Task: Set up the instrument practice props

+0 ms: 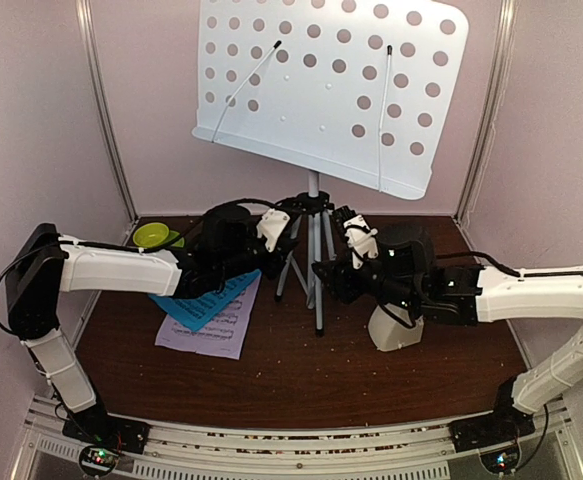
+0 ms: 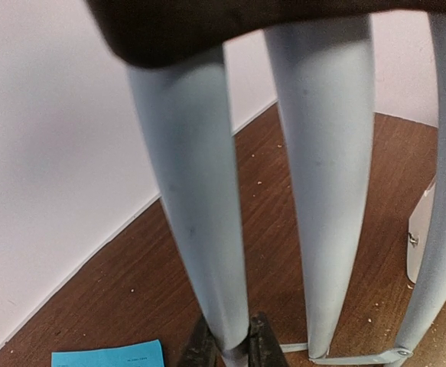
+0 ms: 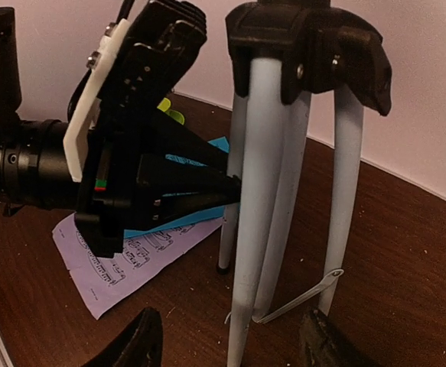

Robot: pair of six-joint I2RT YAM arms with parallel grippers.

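Left claw point(image 2: 229, 350): nearly pressed together, pinching one silver tripod leg point(image 2: 200, 214) about midway up, a dark finger on each side of it.
Right claw point(image 3: 230, 332): spread wide, gripping nothing; fingers point(image 3: 135, 344) flank the near legs from the opposite side, with clear air on one side. Contact on the other side cannot be told.
Music stand point(image 1: 321, 100): dead centre at the back of the desk point(image 1: 301, 370), right between the two claws, left claw on its far leg, right claw reaching in at the near ones.
Tripod point(image 3: 284, 176): upright, long axis vertical, three legs splaying down from the black hub point(image 3: 307, 46) to the wood, thin brace wires near the feet.
Perforated panel: white, up top, tilted back, lip edge lowest and facing the arm bases, two wire page holders lying across it.
Cyan page point(image 1: 206, 300): flat on the desk left of the tripod, under the left arm, overlapping the lilac page point(image 1: 211, 335), which lies nearer the arm bases.
Metronome point(image 1: 396, 328): cream, on the desk right of the tripod, partly tucked under the right arm, apart from both claws.
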